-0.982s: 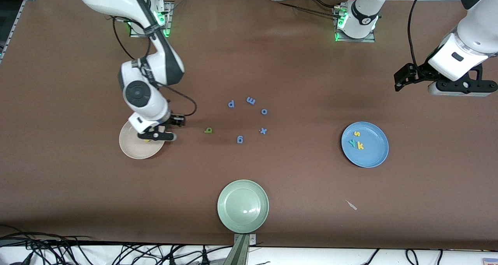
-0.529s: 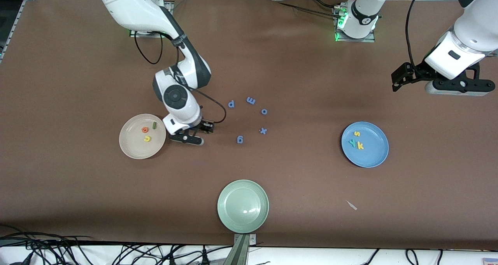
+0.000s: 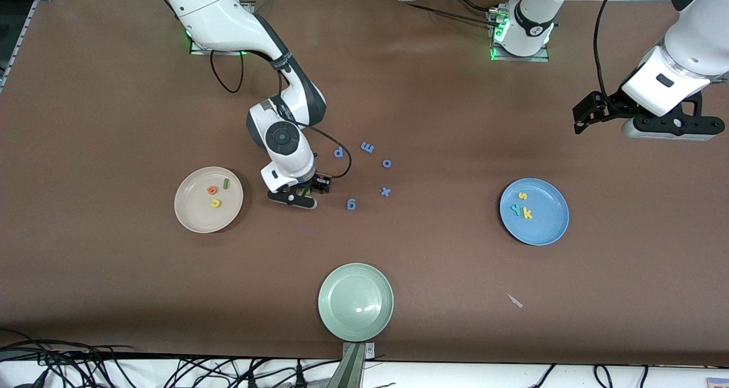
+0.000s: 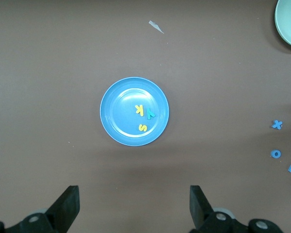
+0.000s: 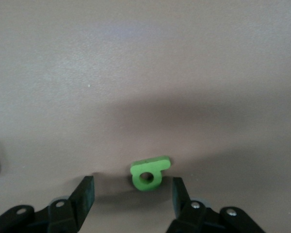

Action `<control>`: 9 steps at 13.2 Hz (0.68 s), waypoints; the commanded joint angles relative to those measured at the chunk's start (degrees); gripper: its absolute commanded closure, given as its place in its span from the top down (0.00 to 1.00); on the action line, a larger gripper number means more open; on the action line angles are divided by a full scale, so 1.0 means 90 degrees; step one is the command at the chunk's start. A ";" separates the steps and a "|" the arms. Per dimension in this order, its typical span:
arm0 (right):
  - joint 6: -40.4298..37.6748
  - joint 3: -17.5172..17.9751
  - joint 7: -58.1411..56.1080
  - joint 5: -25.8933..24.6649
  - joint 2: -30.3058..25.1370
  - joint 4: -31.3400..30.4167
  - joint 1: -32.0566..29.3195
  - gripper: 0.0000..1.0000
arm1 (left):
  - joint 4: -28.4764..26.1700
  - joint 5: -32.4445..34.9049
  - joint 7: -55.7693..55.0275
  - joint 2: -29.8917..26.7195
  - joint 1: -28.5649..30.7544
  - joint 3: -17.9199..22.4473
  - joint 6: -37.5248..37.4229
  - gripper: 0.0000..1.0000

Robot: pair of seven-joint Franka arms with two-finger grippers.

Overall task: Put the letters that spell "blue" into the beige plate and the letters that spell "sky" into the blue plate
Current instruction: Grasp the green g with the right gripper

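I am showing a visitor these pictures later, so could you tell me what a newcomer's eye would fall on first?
First, the right gripper, open, low over the green letter b on the table between the beige plate and the loose blue letters. Next, the two filled plates: e, l and u in the beige one, and s, k and y in the blue plate at the left arm's end. The left gripper waits, open, above the blue plate.

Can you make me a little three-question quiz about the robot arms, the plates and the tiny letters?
1. True or false: the blue plate holds three letters.
2. Which letter lies between the right end effector's open fingers? A) green b B) orange e C) blue g
3. How many letters are in the beige plate?

Key:
1. True
2. A
3. Three
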 commanded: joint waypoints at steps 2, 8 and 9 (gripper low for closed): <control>-0.0069 -0.0040 0.0028 -0.0190 0.0051 0.0016 -0.0021 0.73 | 0.0093 -0.0125 0.0096 -0.0001 0.0001 0.0016 -0.0105 1.00; 0.0058 -0.0050 -0.0001 -0.0258 0.0071 -0.0063 -0.0030 0.30 | 0.0093 -0.0125 0.0087 -0.0001 -0.0009 -0.0042 -0.0144 1.00; 0.0039 -0.0060 -0.0040 -0.0258 0.0061 -0.0063 -0.0040 0.24 | 0.0093 -0.0125 0.0077 -0.0001 -0.0009 -0.0043 -0.0144 1.00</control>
